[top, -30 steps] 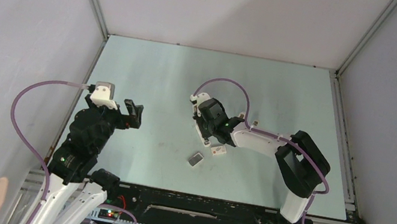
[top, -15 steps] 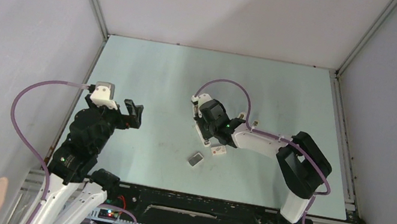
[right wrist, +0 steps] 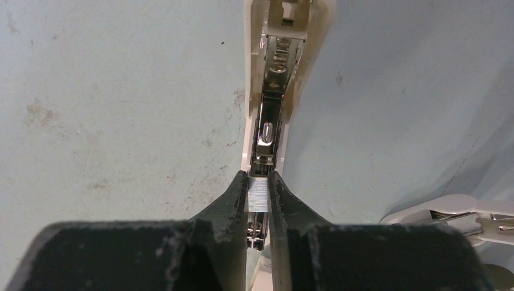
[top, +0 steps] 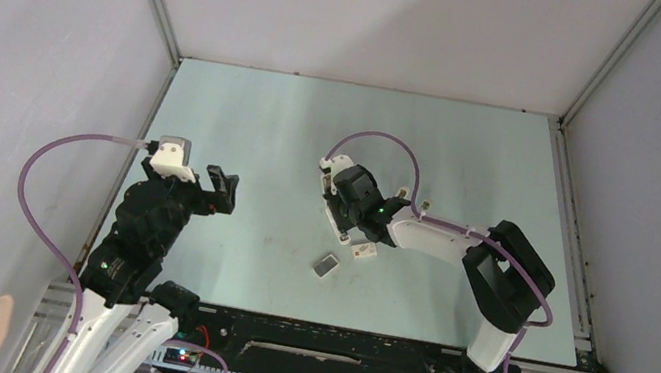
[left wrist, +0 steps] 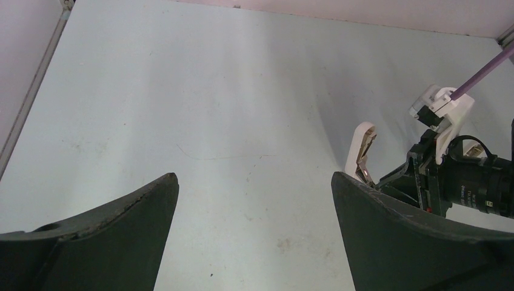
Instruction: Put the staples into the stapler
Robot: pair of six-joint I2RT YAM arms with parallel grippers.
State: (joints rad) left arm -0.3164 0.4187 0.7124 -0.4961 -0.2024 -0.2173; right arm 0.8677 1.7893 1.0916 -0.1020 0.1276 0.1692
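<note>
My right gripper (right wrist: pixel 259 176) is shut on a short silver strip of staples (right wrist: pixel 259 195). It holds the strip right over the open metal channel (right wrist: pixel 270 121) of the white stapler (right wrist: pixel 292 42), which lies open on the table. In the top view the right gripper (top: pixel 342 213) covers most of the stapler. A small grey staples tray (top: pixel 325 265) and a small white box (top: pixel 363 249) lie just in front of it. My left gripper (top: pixel 220 190) is open and empty, well to the left. The left wrist view shows the stapler's raised white end (left wrist: pixel 362 142).
Another white tool with metal inside (right wrist: pixel 460 212) lies at the right gripper's right side. The right wrist camera and its purple cable (left wrist: pixel 467 176) show at the right of the left wrist view. Grey walls enclose the table (top: pixel 266 125).
The right arm has shifted only very slightly, and its gripper stays over the stapler with the strip. The left arm has not moved.
</note>
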